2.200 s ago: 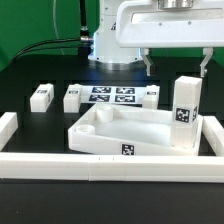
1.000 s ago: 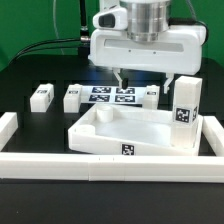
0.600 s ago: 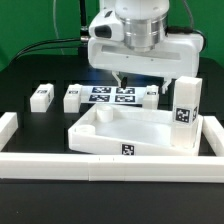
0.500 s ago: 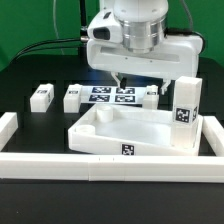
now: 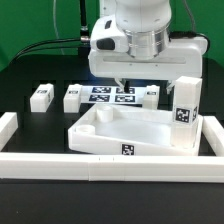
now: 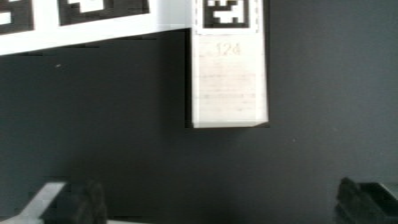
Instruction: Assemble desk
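The gripper (image 6: 217, 203), jaws spread wide, hovers over the short white tagged plastic leg block (image 6: 228, 72) just beside the marker board (image 5: 112, 96), presumably to straddle it. The large white rimmed plastic desk slab (image 5: 100, 138) lies in front of that board.

White desk slab (image 5: 140, 130) and legs (image 5: 41, 96) (black-and-white square tags (image 5: 128, 150)), black table (image 5: 35, 128), green backdrop (image 5: 20, 25).

- Bare black table (image 6: 107, 130) is free along both long sides of the short white tagged block leg (image 6: 230, 75).
- The flat white marker board (image 6: 107, 32) crowds one end.
- A tall upright white block (image 5: 185, 108) stands nearby.
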